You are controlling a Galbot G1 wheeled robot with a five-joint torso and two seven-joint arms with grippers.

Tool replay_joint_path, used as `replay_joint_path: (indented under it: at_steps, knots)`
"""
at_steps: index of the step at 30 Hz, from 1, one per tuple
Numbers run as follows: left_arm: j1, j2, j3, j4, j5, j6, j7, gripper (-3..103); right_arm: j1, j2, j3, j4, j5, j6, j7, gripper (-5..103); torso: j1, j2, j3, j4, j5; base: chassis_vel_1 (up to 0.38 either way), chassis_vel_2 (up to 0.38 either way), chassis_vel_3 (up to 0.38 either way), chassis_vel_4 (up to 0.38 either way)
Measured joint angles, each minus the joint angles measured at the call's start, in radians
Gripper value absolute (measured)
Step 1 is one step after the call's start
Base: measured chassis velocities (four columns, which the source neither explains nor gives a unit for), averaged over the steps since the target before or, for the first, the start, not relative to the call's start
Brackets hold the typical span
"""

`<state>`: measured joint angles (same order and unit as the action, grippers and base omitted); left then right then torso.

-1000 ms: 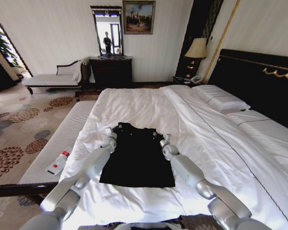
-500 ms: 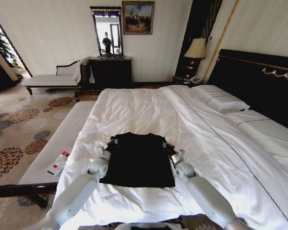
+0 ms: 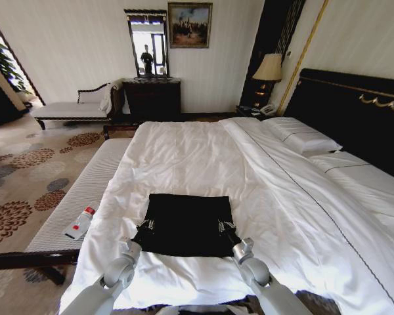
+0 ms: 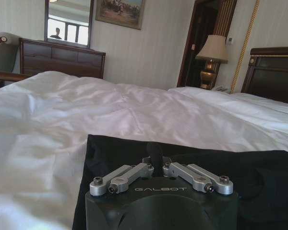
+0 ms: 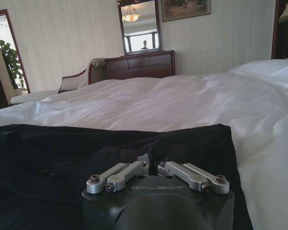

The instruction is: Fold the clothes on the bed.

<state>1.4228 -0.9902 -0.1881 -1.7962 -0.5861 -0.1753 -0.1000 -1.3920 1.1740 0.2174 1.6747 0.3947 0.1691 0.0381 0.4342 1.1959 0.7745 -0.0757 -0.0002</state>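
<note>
While both sets of fingers are pinched on black cloth, the left gripper (image 3: 145, 227) holds the left shoulder of the T-shirt (image 3: 187, 223) and the right gripper (image 3: 225, 228) the right shoulder, both folded over toward me. From the head camera the shirt lies as a folded dark rectangle at 6 o'clock on the white bed (image 3: 197, 147), near its foot edge. A white bench (image 3: 79, 197) runs alongside at 9 o'clock.

Dark dresser (image 3: 152, 97) under mirror (image 3: 148, 42), framed painting (image 3: 190, 23), lamp (image 3: 270, 67), white chaise (image 3: 75, 107), patterned carpet (image 3: 20, 177)
</note>
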Motion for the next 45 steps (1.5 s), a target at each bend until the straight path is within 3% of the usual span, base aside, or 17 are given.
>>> replay_joint_path:
  at_steps: [4, 21, 30, 45]
  knots:
    - [0.054, -0.001, -0.031, 0.005, 0.038, -0.019, 0.017, 2, -0.049, 0.028, 0.023, 0.023, -0.033, 0.009, -0.011, 3, 0.000, 0.000, 0.000, 0.0000, -0.0001, 0.000, 0.000, 0.000, 0.000]
    - [0.100, -0.012, -0.067, -0.049, 0.048, -0.023, 0.012, 2, -0.137, 0.046, 0.090, 0.079, -0.044, 0.038, -0.029, 3, 0.000, 0.000, 0.000, 0.0000, 0.0002, 0.000, 0.000, 0.000, 0.000]
    - [0.113, -0.018, -0.066, -0.043, 0.061, -0.017, -0.026, 2, -0.195, 0.074, 0.105, 0.076, -0.096, 0.065, -0.044, 3, 0.000, 0.000, 0.000, -0.0002, 0.0002, 0.000, 0.000, 0.000, 0.000]
    - [0.130, -0.005, -0.034, -0.045, 0.075, 0.001, -0.087, -1, -0.201, 0.070, 0.116, 0.071, -0.100, 0.075, -0.045, 3, 0.000, 0.000, 0.000, -0.0001, 0.0002, 0.000, 0.000, 0.000, 0.000]
